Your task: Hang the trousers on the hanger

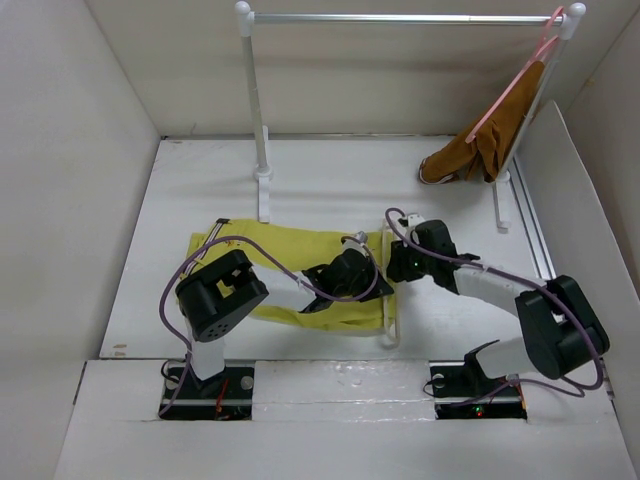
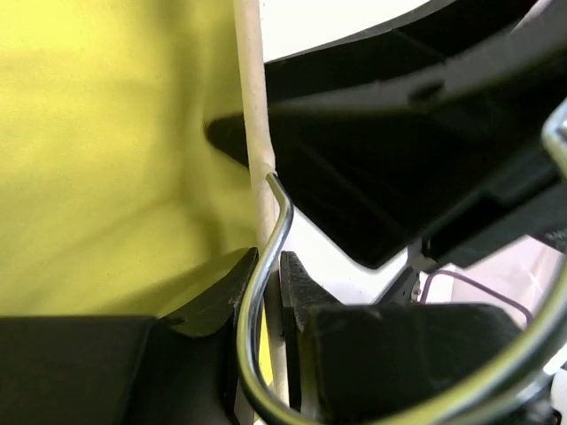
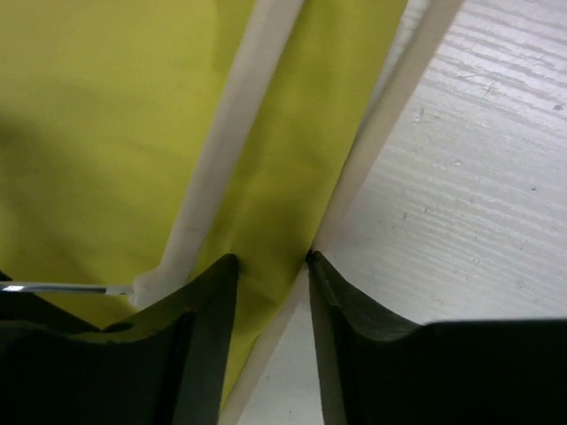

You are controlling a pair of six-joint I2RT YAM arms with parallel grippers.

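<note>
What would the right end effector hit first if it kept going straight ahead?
Most likely the yellow-green trousers, the strip between the cream hanger's rods just ahead of the right end effector; depth is unclear.

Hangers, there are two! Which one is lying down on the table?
The cream-white hanger, lying flat against the yellow-green trousers. The pink hanger hangs from the rail with a brown garment.

Rust-brown garment (image 1: 480, 150) on pink hanger (image 1: 515, 75), hung at right end of metal rail (image 1: 400, 18), lower end resting on white surface (image 1: 330, 175).
</note>
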